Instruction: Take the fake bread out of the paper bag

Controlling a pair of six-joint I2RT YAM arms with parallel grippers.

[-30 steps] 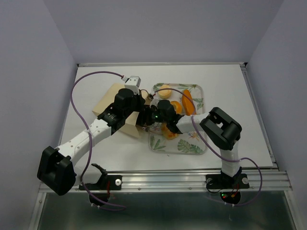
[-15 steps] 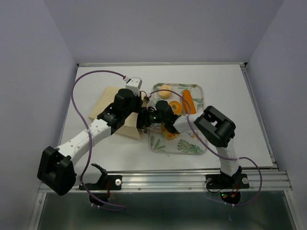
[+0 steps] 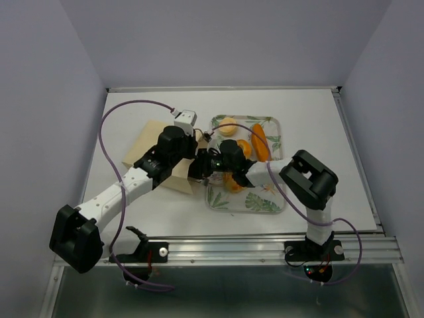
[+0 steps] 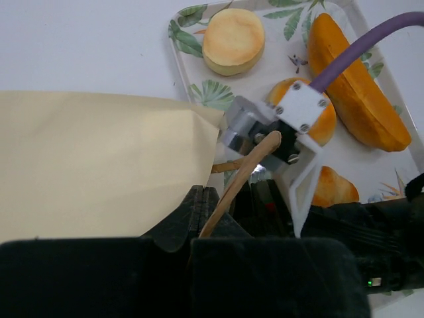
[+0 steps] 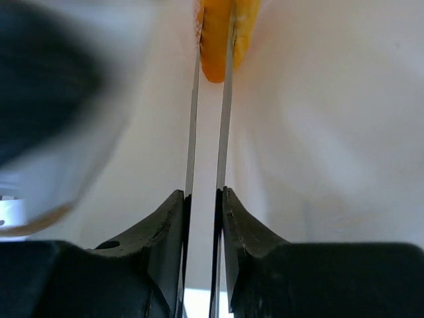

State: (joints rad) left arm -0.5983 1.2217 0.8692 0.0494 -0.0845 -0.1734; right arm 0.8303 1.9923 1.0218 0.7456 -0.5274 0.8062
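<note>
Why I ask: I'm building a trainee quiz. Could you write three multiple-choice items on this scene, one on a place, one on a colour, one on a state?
1. Where does the paper bag lie relative to the tray?
A. on its left
B. on its right
C. on top of it

2. What colour is the round bun on the tray?
A. green
B. pale yellow
C. dark brown

3. What is the right hand doing?
A. hanging wide open above the tray
B. resting shut and empty on the table
C. shut on metal tongs

Answers: 1 A, the top view shows the bag left of the tray. 2 B, the left wrist view shows it pale yellow. 3 C, the right wrist view shows the metal tongs clamped at its tip.
</note>
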